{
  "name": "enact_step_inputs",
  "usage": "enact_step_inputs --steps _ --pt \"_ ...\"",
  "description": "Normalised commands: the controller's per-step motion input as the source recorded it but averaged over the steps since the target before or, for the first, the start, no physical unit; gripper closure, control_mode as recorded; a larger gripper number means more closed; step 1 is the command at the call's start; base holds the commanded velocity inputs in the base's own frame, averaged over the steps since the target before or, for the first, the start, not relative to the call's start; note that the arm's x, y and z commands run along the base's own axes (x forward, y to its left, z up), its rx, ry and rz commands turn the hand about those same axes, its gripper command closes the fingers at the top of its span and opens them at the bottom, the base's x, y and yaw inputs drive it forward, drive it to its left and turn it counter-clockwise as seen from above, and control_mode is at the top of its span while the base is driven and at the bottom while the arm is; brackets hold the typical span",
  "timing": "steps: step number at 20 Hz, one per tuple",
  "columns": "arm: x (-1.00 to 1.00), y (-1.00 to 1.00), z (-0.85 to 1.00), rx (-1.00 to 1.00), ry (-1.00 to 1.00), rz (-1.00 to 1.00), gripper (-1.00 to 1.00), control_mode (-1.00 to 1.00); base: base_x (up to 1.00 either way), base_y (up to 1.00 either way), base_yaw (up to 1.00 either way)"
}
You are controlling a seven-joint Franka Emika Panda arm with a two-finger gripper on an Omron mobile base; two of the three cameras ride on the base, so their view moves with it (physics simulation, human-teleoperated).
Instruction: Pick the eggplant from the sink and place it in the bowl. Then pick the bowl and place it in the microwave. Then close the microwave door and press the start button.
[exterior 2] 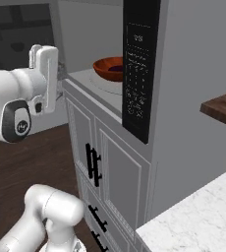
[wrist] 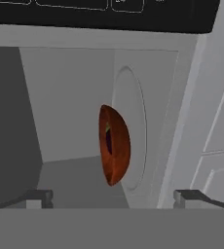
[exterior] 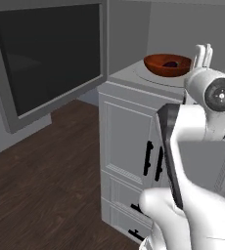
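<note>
Hand view: gripper (wrist: pixel 113 198) is spread wide and empty, its tips at 7 and 5 o'clock, aimed into the microwave (wrist: pixel 75 112), where the bowl (wrist: pixel 115 145) rests on the turntable (wrist: pixel 133 126) with the eggplant (exterior: pixel 171 64) inside. Door closing is judged the step in hand. The door (exterior: pixel 51 58), swung wide at 10 o'clock in the left base view, is best pushed near its free edge, once the hand is drawn clear of the opening.

1. The arm (exterior: pixel 197 146) is glossy white, built of rounded, tube-like segments.
2. A dark charcoal band runs along one link at 6 o'clock of the elbow in the left base view.
3. A round dark grey joint cap (exterior 2: pixel 16 120) has a pale centre mark.
4. The gripper (wrist: pixel 114 198) has two small dark grey fingertips (wrist: pixel 38 197).
</note>
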Motion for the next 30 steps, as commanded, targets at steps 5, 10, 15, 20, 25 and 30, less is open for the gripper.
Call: enact_step_inputs --steps 5,10,15,20,25,30 --pt "-1.00 0.43 0.03 0.06 -0.06 -0.01 -1.00 -1.00 0.00 0.00 0.00" --pt "-1.00 0.71 0.00 0.00 -0.09 -0.03 -1.00 -1.00 0.00 0.00 0.00" --pt "-0.95 0.82 0.00 0.00 -0.10 -0.05 -1.00 -1.00 0.00 0.00 0.00" --pt "-0.57 0.99 -0.10 -0.01 -0.22 -0.08 -1.00 -1.00 0.00 0.00 0.00" --pt "-0.10 0.99 -0.24 -0.02 -0.06 -0.11 -1.00 -1.00 0.00 0.00 0.00" --pt "0.11 1.00 -0.62 -0.05 -0.14 -0.13 -1.00 -1.00 0.00 0.00 0.00"
